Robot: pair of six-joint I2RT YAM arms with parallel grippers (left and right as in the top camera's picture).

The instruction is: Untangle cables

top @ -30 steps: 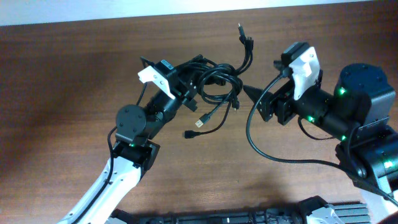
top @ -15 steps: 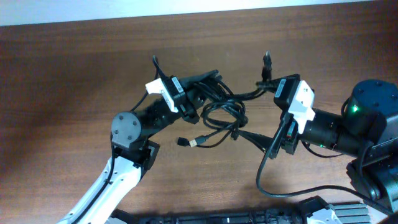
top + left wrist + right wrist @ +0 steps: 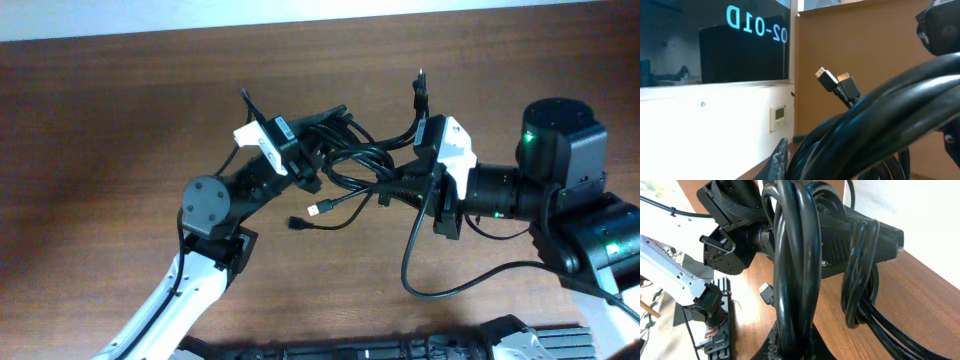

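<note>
The cables point(image 3: 352, 160) form a black tangle held off the brown table between both arms. My left gripper point(image 3: 306, 166) is shut on the tangle's left side, and thick black strands point(image 3: 880, 127) fill the left wrist view beside one fingertip point(image 3: 779, 156). My right gripper point(image 3: 398, 189) is shut on the right side, with a loop of cables point(image 3: 794, 275) pinched upright between its fingers. Two plug ends point(image 3: 420, 84) stick up at the back. A metallic plug point(image 3: 318, 210) and a black plug point(image 3: 297, 221) hang at the front.
The right arm's own black wire point(image 3: 418, 270) loops low over the table in front of it. The left arm's joint point(image 3: 732, 242) sits close behind the loop in the right wrist view. A black rail point(image 3: 400, 350) runs along the near edge.
My right gripper has swung left into the tangle and gone from open to shut on the cables. The left gripper keeps its hold; the bundle is now held between them.
</note>
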